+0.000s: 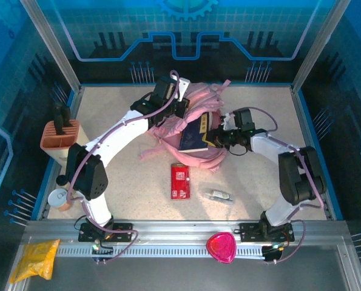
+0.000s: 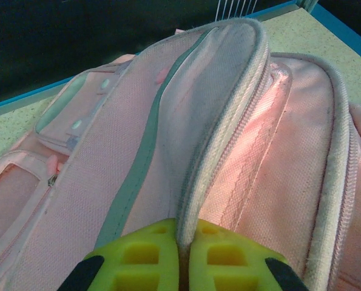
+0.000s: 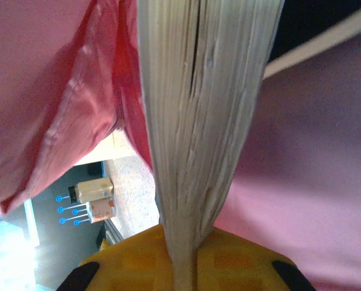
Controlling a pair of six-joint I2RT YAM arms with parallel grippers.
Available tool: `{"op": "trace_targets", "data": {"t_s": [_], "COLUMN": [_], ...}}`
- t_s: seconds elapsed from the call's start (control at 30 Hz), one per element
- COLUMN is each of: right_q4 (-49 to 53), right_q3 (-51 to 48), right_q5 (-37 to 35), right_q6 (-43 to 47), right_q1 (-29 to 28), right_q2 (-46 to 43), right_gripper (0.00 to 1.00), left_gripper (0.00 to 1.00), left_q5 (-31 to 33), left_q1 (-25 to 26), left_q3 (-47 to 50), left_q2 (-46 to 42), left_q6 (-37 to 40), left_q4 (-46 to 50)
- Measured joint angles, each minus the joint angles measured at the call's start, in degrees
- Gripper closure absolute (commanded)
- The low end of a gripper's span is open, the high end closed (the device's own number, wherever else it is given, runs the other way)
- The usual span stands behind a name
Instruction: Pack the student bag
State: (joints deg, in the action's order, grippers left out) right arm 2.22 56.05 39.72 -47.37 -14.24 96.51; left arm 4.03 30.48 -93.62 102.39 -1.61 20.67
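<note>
The student bag [image 1: 195,100], a soft pink backpack, lies at the table's middle back with its mouth toward the front. My left gripper [image 1: 181,108] is shut on the bag's zipper rim [image 2: 229,121], and in the left wrist view that pale edge runs down between the yellow-green fingers [image 2: 150,254] of the left gripper [image 2: 185,233]. My right gripper [image 1: 213,136] is shut on a dark blue book [image 1: 195,134] at the bag's opening. In the right wrist view the book's page edges [image 3: 198,121] stand up out of the right gripper [image 3: 192,248], with pink bag fabric [image 3: 59,91] on both sides.
A red flat pack [image 1: 180,180] and a small pale item [image 1: 219,195] lie in front of the bag. An orange holder [image 1: 60,134] and a white round thing [image 1: 59,197] stand at the left edge. A yellow pouch [image 1: 36,257] and a pink heart-shaped item [image 1: 221,247] sit below the front rail.
</note>
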Motion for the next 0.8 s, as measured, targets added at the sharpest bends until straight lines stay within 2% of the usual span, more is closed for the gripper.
{"op": "trace_targets", "data": {"t_s": [0.1, 0.3, 0.37, 0.47, 0.57, 0.67, 0.8], "right_q4": [-0.2, 0.35, 2.34, 5.49, 7.82, 8.31, 5.53], "right_q3": [3.5, 8.37, 8.35, 6.49, 2.64, -0.74, -4.07], "right_q5": [-0.63, -3.93, -6.08, -10.08, -13.81, -16.39, -17.73], "right_q6": [0.9, 4.13, 5.77, 8.24, 9.75, 9.99, 8.68], "right_q1": [0.02, 0.92, 1.16, 0.72, -1.11, -5.2, -10.69], "right_q2": [4.24, 7.8, 7.04, 3.15, -3.21, -7.45, -7.63], "right_gripper": [0.76, 0.47, 0.43, 0.42, 0.47, 0.6, 0.72], "left_gripper": [1.0, 1.0, 1.0, 1.0, 1.0, 1.0, 1.0], "left_q5": [-0.26, -0.26, -0.28, -0.33, -0.48, -0.52, -0.94], "left_q1": [0.0, 0.0, 0.0, 0.0, 0.0, -0.13, -0.24], "left_q3": [0.0, 0.48, 0.96, 1.22, 1.22, 1.22, 1.25], "left_q2": [0.0, -0.04, -0.13, -0.13, -0.22, -0.24, -0.24], "left_q6": [-0.09, -1.77, -2.32, -2.99, -3.23, -3.98, -4.74], "left_q4": [0.11, 0.0, 0.0, -0.02, -0.31, -0.42, -0.42]}}
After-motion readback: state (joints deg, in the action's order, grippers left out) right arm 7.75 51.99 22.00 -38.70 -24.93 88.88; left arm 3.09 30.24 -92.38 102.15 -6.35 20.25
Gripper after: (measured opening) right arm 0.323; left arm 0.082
